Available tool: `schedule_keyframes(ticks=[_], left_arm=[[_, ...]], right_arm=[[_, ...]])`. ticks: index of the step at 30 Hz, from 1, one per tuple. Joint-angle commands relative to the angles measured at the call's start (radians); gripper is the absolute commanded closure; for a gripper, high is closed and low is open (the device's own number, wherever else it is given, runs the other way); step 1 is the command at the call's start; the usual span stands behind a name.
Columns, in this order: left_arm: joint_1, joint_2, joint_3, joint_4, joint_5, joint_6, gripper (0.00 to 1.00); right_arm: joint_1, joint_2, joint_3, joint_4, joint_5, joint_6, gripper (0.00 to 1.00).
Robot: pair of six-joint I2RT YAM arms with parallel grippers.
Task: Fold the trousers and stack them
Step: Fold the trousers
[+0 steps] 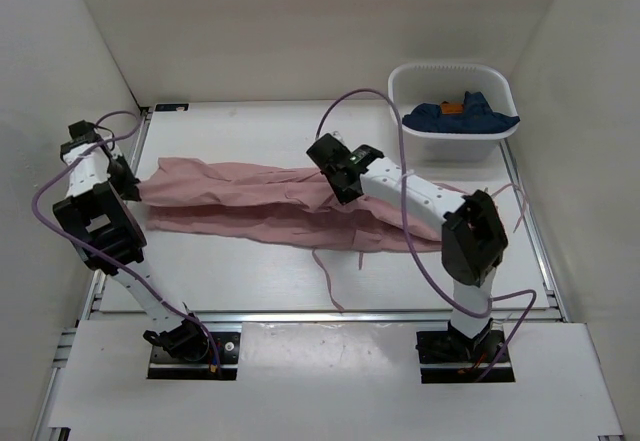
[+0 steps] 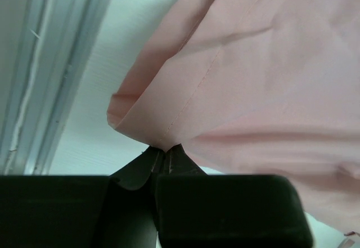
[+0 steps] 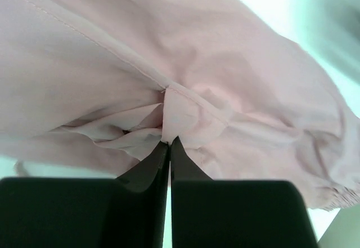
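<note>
The dusty-pink trousers (image 1: 260, 201) lie stretched left to right across the table, wrinkled, with thin pink drawstrings (image 1: 325, 271) trailing toward the near edge. My left gripper (image 1: 135, 186) is shut on the left end of the trousers; in the left wrist view its jaws (image 2: 165, 147) pinch a hemmed corner (image 2: 169, 107). My right gripper (image 1: 340, 183) is shut on a fold near the middle of the trousers; in the right wrist view its jaws (image 3: 169, 141) pinch a bunched seam (image 3: 185, 118).
A white tub (image 1: 455, 143) at the back right holds a dark blue garment (image 1: 460, 116) with an orange patch. White walls enclose the table on left, back and right. A metal rail (image 2: 34, 73) runs along the left table edge.
</note>
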Motion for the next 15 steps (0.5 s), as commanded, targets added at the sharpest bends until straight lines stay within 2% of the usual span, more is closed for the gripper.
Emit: schedule_keyframes(ticks=[1, 6, 10, 15], left_arm=[[-0.002, -0.076, 0.102, -0.046, -0.041, 0.004, 0.86], [-0.002, -0.128, 0.11, -0.094, -0.092, 0.004, 0.86], [-0.002, -0.171, 0.0, -0.094, -0.138, 0.004, 0.86], [-0.002, -0.174, -0.198, -0.094, -0.173, 0.004, 0.86]], right_arm=[[0.001, -0.092, 0.033, -0.07, 0.039, 0.003, 1.0], [0.01, -0.195, -0.058, -0.102, 0.007, 0.012, 1.0], [0.01, -0.238, -0.213, -0.096, -0.034, 0.032, 1.0], [0.01, -0.203, -0.287, -0.036, -0.068, 0.052, 1.0]])
